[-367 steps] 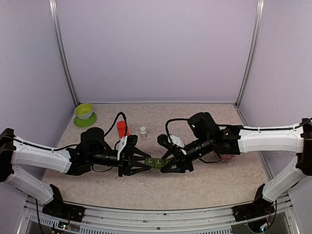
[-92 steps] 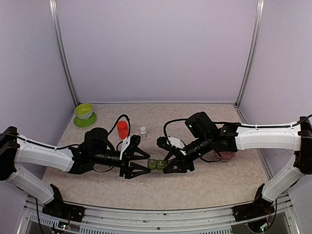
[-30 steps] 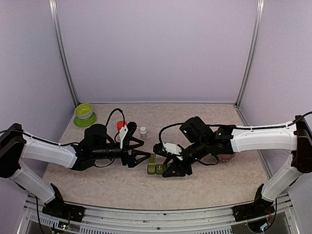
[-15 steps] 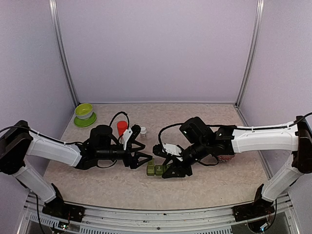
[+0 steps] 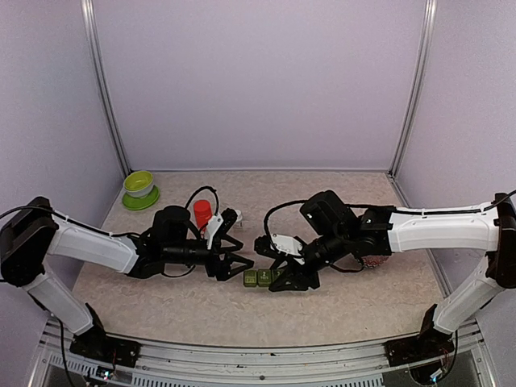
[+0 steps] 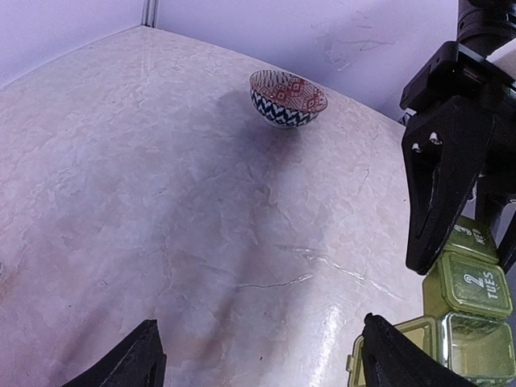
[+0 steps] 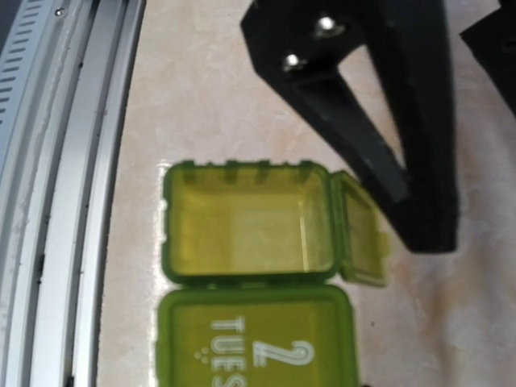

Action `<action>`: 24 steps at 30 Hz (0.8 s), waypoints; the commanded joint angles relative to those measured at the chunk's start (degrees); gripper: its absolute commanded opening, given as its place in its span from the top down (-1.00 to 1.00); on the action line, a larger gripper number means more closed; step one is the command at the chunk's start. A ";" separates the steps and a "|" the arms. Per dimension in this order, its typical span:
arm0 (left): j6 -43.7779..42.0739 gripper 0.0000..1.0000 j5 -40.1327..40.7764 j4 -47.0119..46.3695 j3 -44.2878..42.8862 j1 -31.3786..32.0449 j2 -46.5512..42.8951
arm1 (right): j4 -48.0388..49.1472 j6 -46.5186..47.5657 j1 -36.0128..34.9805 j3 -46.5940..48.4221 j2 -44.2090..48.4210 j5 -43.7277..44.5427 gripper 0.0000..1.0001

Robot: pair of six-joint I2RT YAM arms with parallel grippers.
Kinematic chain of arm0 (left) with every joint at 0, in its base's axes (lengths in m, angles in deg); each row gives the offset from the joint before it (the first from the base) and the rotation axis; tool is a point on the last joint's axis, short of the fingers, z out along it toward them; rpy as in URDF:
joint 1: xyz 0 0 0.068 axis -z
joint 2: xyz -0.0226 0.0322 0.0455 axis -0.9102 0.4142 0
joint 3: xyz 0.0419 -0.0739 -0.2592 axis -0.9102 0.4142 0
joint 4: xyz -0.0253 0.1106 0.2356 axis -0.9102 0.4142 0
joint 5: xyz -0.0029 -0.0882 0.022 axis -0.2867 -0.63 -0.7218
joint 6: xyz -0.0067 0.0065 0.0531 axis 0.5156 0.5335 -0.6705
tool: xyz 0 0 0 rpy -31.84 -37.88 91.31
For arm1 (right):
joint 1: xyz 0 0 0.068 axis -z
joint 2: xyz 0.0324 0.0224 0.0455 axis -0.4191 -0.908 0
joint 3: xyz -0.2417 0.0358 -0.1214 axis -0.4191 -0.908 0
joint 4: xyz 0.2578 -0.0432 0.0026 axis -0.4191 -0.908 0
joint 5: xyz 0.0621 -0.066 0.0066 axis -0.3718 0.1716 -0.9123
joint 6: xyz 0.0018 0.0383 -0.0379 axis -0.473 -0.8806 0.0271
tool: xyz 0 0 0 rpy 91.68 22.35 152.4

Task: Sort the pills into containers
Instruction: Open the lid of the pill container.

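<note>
The containers (image 5: pixel 260 278), three joined green boxes, are held above the table between the arms. In the right wrist view the end box (image 7: pixel 246 230) stands empty with its lid (image 7: pixel 359 234) flipped open, and the "2 TUES" box (image 7: pixel 258 339) beside it is closed. My right gripper (image 5: pixel 284 276) is shut on the far end of the row, and its fingers (image 6: pixel 439 177) straddle the last box. My left gripper (image 6: pixel 262 363) is open and empty, one fingertip (image 6: pixel 391 355) beside the open lid. No pills show in any view.
A red bottle (image 5: pixel 201 213) and a small white bottle (image 5: pixel 237 215) stand behind the left gripper. A patterned bowl (image 6: pixel 288 97) sits by the right arm. A lime-green bowl (image 5: pixel 139 188) is at the back left. The table's front rail (image 7: pixel 64 201) runs close to the containers.
My left gripper has opened wider. The right gripper and the row shifted only slightly.
</note>
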 commanded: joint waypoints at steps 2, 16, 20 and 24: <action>-0.95 -0.64 -2.66 0.57 -1.19 -0.20 0.70 | 1.28 0.41 -0.58 1.47 2.06 2.74 0.37; 0.54 -0.68 3.93 0.48 -0.20 -0.57 -1.50 | 1.71 -0.82 -0.58 0.71 1.91 1.54 0.36; 1.53 -0.76 7.80 -1.78 1.82 -1.06 -4.08 | 1.54 -0.76 -0.58 0.41 1.48 2.73 0.37; 2.54 -0.84 11.30 -3.19 4.00 -1.58 -6.74 | 2.55 -0.92 -0.58 -0.32 1.25 3.65 0.37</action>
